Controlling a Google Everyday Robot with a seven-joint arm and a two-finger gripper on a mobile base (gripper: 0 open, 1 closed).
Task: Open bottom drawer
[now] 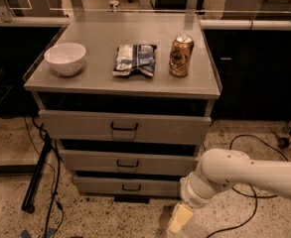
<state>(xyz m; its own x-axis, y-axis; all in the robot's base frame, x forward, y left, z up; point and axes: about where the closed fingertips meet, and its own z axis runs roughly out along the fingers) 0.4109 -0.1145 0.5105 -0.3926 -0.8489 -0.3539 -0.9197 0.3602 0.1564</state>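
The white arm (pixel 244 172) is running off the right edge, so its far part is not showing. Its round wrist is covering the right end of the bottom drawer (pixel 105 186). The end effector (pixel 181 218) is showing only as a pale yellow tip, and I cannot tell if it is released or clenched. It is hanging low, near the floor (pixel 100 219), pointing down and a bit left. It is staying apart from the drawer's small dark handle (pixel 131 187). The bottom drawer is sitting lowest, under the middle drawer (pixel 85 161), and looking pushed in. A bowl (pixel 64 57), a bag (pixel 134 59) and a can (pixel 181 55) are sitting on the table (pixel 100 86).
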